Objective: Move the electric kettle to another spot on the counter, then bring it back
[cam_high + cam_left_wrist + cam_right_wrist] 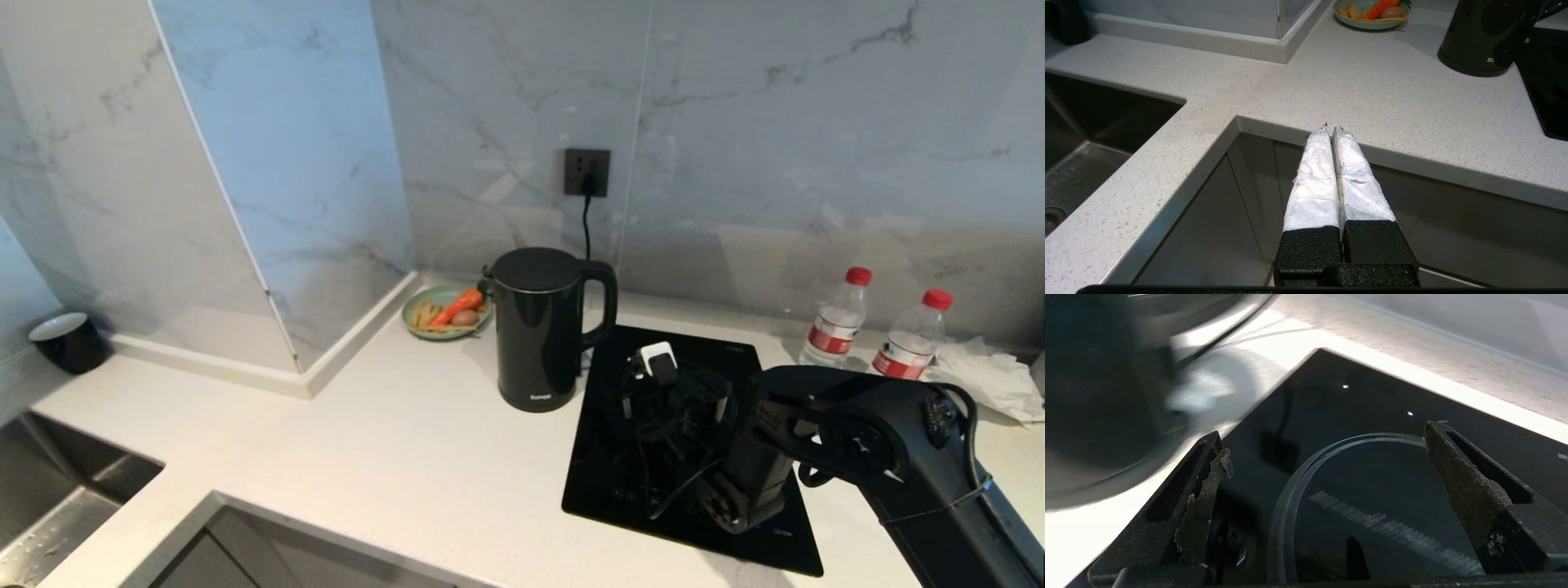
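Note:
The electric kettle (543, 327) stands upright on the counter (392, 457), just left of the black cooktop, with its loop handle turned toward the cooktop. Its lower part also shows in the left wrist view as the kettle (1486, 36). My right arm (882, 433) reaches in from the right over the cooktop. Its gripper (1326, 437) is open above the glass with nothing between the fingers, and the kettle (1094, 396) is a dark blur off to one side, apart from it. My left gripper (1331, 128) is shut and empty, hanging in front of the counter's front edge (1412, 163) over the cabinet doors.
The black cooktop (604, 482) lies right of the kettle. A green plate (446, 310) with a carrot sits left of the kettle, by the wall corner. Two water bottles (834, 327) and crumpled tissue (988, 376) are at the back right. A black cup (69, 341) and the sink (57, 498) are far left.

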